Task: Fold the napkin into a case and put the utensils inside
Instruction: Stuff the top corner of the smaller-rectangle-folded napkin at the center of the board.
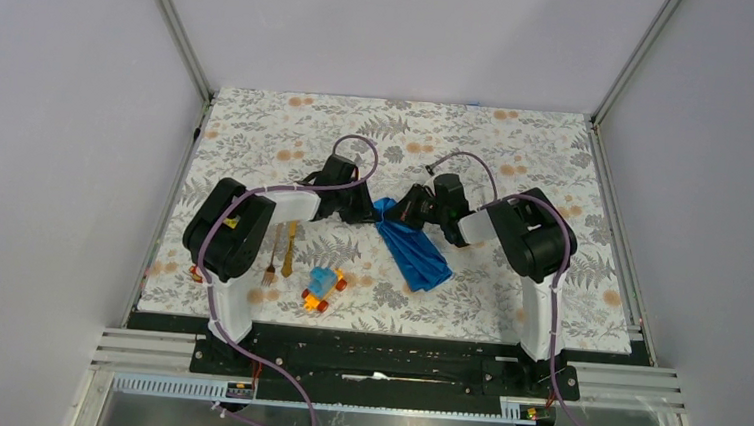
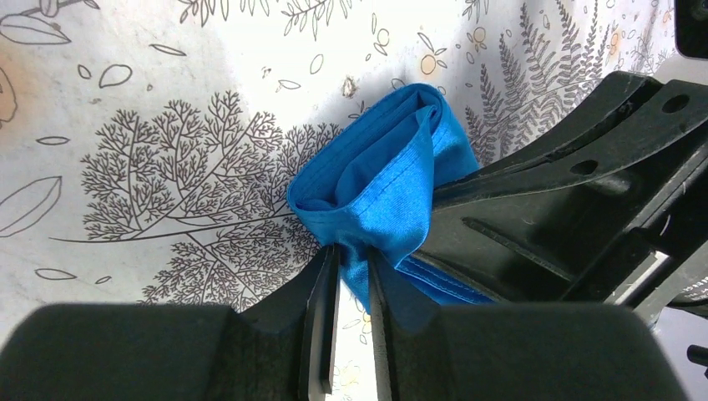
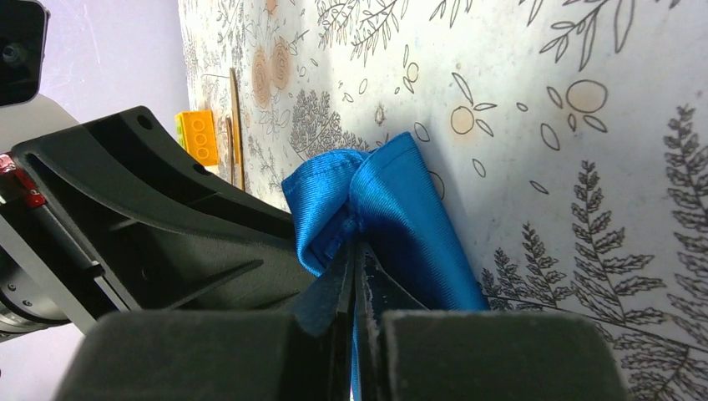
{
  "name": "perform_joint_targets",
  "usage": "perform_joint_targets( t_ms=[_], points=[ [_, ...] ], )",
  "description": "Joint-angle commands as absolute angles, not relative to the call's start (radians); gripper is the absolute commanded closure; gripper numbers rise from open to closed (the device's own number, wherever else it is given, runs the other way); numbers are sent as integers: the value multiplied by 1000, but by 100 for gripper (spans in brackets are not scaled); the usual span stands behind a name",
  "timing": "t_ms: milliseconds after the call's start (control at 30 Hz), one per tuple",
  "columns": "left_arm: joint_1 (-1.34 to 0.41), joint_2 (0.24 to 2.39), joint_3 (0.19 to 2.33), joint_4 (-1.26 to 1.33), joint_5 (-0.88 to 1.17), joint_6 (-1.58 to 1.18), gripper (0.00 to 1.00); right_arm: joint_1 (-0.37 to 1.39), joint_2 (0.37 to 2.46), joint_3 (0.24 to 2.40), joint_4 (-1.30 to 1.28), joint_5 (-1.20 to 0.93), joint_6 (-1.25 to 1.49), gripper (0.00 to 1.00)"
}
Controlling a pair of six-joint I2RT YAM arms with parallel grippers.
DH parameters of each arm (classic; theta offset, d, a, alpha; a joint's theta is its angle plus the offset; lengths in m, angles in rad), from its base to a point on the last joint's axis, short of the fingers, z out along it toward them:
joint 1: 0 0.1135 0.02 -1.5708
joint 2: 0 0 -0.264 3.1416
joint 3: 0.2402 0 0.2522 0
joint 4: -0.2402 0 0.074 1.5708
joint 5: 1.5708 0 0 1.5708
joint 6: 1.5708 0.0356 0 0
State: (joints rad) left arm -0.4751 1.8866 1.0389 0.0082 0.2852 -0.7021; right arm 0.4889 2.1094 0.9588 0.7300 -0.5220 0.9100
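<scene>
my left gripper (image 2: pixel 352 276) pinches a fold of the napkin (image 2: pixel 384 175) | right gripper (image 3: pixel 355 259) pressed shut on the same bunched end, just opposite | cloth soft, light, sheeny (I expect sag and slip), so I'd grip hems or corners | fork (image 1: pixel 271 261) and knife (image 1: pixel 290 247) lie left of my left gripper, toward the bases

The left gripper (image 1: pixel 371 213) and right gripper (image 1: pixel 403 213) meet at the far end of the bunched napkin (image 1: pixel 418 256).
</scene>
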Motion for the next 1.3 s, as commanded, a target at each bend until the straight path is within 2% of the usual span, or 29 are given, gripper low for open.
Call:
perform_joint_targets(
  t_ms=[0,133,200,333,500,567,700,767,1067,1267],
  points=[
    [-487,1926,1054,41,274,-701,76,517,2140,995,789,-508,922,100],
    [-492,1905,1042,39,264,-703,76,513,2168,1031,783,-466,909,99],
    [-492,1872,1027,28,262,-695,71,506,2156,1031,765,-475,901,97],
    [-464,1798,991,31,286,-697,67,494,2101,1008,717,-497,881,87],
    [-416,1785,982,36,296,-701,70,484,2058,964,726,-524,888,85],
    [-404,1805,987,45,305,-701,72,484,2043,954,730,-529,886,86],
    [-399,1859,1011,45,311,-700,77,485,2042,966,721,-537,874,98],
    [-406,1885,1020,51,313,-706,78,488,2062,980,729,-540,879,100],
    [-482,1959,1111,4,267,-697,78,523,2247,1077,811,-495,943,100],
    [-478,1880,1063,-19,237,-675,69,510,2218,1037,811,-471,924,100]
  ],
)
